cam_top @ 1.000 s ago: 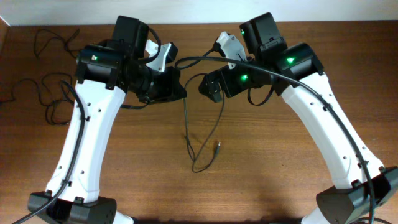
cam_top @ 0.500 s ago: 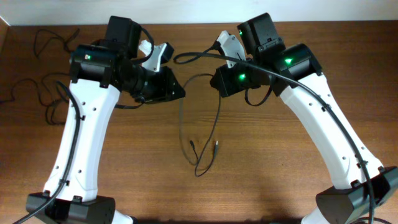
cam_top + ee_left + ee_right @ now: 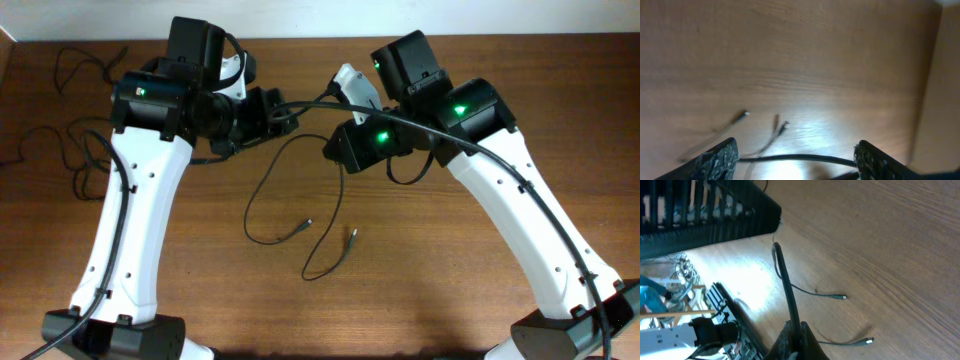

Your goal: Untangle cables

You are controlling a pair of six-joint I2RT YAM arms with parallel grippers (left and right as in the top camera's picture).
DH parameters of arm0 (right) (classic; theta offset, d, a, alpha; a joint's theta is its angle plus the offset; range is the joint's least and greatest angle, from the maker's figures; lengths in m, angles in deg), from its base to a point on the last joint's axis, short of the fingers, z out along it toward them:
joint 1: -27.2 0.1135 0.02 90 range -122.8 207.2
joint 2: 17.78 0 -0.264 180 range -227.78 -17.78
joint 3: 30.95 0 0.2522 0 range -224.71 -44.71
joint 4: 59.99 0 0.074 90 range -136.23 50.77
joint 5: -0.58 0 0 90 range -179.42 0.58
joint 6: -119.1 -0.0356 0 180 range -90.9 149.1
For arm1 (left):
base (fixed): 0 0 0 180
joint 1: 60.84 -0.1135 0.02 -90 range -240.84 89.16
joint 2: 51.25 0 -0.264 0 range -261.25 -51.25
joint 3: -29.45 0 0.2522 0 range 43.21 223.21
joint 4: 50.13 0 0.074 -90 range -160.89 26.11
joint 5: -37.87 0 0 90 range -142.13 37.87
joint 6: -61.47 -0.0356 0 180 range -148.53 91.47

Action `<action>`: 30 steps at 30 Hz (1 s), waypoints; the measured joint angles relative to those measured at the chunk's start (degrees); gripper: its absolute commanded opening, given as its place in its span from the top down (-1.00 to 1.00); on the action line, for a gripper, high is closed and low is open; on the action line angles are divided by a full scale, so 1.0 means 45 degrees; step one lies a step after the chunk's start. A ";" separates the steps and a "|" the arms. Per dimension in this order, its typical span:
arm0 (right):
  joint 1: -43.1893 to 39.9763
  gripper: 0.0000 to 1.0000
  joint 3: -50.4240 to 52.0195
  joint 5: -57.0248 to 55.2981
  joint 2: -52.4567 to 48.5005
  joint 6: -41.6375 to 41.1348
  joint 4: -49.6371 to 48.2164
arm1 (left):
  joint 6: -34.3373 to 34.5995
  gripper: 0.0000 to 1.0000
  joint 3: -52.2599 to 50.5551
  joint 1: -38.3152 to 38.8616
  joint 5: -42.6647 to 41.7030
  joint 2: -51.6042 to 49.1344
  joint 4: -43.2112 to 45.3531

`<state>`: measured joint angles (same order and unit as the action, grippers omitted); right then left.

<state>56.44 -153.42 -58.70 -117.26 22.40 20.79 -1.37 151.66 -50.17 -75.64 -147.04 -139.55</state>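
A thin black cable (image 3: 262, 183) hangs from my right gripper (image 3: 338, 148) and sprawls in loose loops on the wooden table. Its two plug ends (image 3: 308, 225) lie near the table's middle. In the right wrist view my right gripper (image 3: 796, 330) is shut on the cable (image 3: 787, 290), which runs up toward the left arm. In the left wrist view my left gripper (image 3: 797, 155) is open, and a black cable (image 3: 800, 158) stretches across the gap between its fingers (image 3: 715, 160) without being pinched. My left gripper (image 3: 275, 108) hovers close to the right one, at the back of the table.
More thin black cords (image 3: 80, 150) lie in loose loops at the far left of the table (image 3: 420, 290). Thick black arm cables (image 3: 500, 160) run along both white arms. The table's back edge is close behind the grippers.
My left gripper has opened and let go of the cable, drawing back and left. The right gripper has shut on the cable. The hanging loop has dropped and spread leftward on the table.
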 measured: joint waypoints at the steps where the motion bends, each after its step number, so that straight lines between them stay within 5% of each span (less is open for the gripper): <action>1: 0.0000 0.92 0.0000 -0.0199 0.0000 -0.0296 -0.0019 | 0.0947 -0.42 0.0000 0.0000 0.0005 0.0000 0.0024; 3: 0.0000 0.92 0.0000 -0.0389 0.0000 -0.0481 -0.0005 | 0.2574 -0.26 -0.0005 0.0000 0.0097 0.0000 0.0534; 7: 0.0000 0.92 0.0000 -0.0942 0.0000 -0.1277 -0.0277 | 0.3672 -0.77 -0.0005 0.0000 -0.0107 0.0000 0.0476; 8: 0.0000 0.92 0.0000 -0.1195 0.0000 -0.1739 -0.0398 | 0.3774 -0.77 -0.0005 0.0000 -0.0471 0.0000 0.0427; 11: 0.0034 0.92 0.0000 -0.1826 0.0000 -0.3167 -0.0767 | 0.4415 -0.52 -0.0005 0.0000 -0.1792 0.0000 0.0447; 18: 0.0996 0.92 -0.0010 -0.2171 0.0000 -0.4469 -0.1681 | 0.9034 -0.48 -0.0005 0.0000 -0.2924 0.0000 0.0452; 22: 0.1297 0.92 -0.0010 -0.2210 0.0000 -0.4527 -0.1695 | 1.0006 0.08 -0.0005 0.0000 -0.3079 0.0000 0.0714; 30: 0.1433 0.92 -0.0010 -0.2210 0.0000 -0.4532 -0.2195 | 1.0608 0.05 -0.0005 0.0000 -0.2987 0.0000 0.0976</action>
<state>62.88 -153.46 -68.64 -117.26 2.01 10.91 46.36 151.63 -50.17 -89.08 -147.04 -135.16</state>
